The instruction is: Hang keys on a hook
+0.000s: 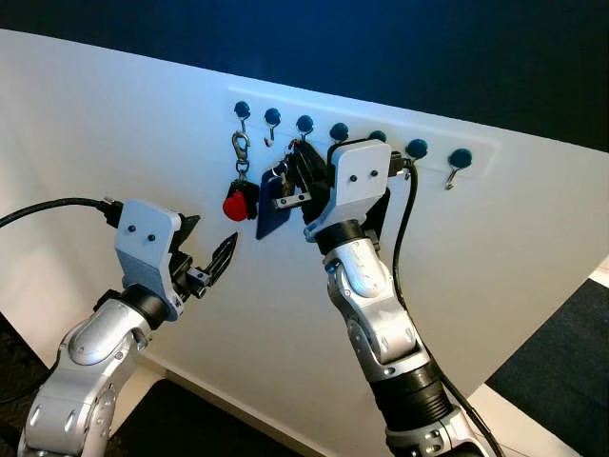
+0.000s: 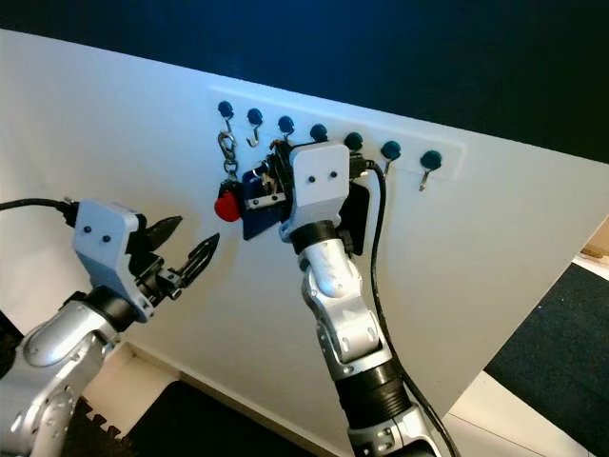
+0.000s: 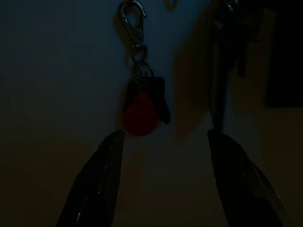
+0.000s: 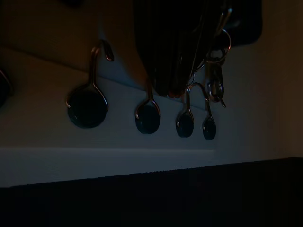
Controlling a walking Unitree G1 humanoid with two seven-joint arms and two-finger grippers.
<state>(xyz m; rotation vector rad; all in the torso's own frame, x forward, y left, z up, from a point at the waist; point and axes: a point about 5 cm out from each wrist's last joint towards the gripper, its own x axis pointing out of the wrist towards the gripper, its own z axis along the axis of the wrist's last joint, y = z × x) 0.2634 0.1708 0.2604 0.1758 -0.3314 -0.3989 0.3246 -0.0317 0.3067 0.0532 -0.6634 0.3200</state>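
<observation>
On our left, our left end effector (image 1: 211,267) hovers in front of the white wall panel (image 1: 495,248), its two black fingers spread apart and empty. Above it and slightly to its right, a silver clip with a red and black fob (image 1: 240,202) hangs from the leftmost hook of the hook rail (image 1: 476,150), a row of small dark-knobbed hooks across the top of the panel. The next hook (image 1: 271,122) is bare. Further right, our right end effector (image 1: 300,171) is raised against the panel just under the third hook (image 1: 304,125), and the keys (image 1: 284,187) with a dark blue tag (image 1: 271,217) sit at its fingers there. We cannot tell whether those fingers are clamped or parted. The two rightmost hooks (image 1: 457,162) carry nothing.
</observation>
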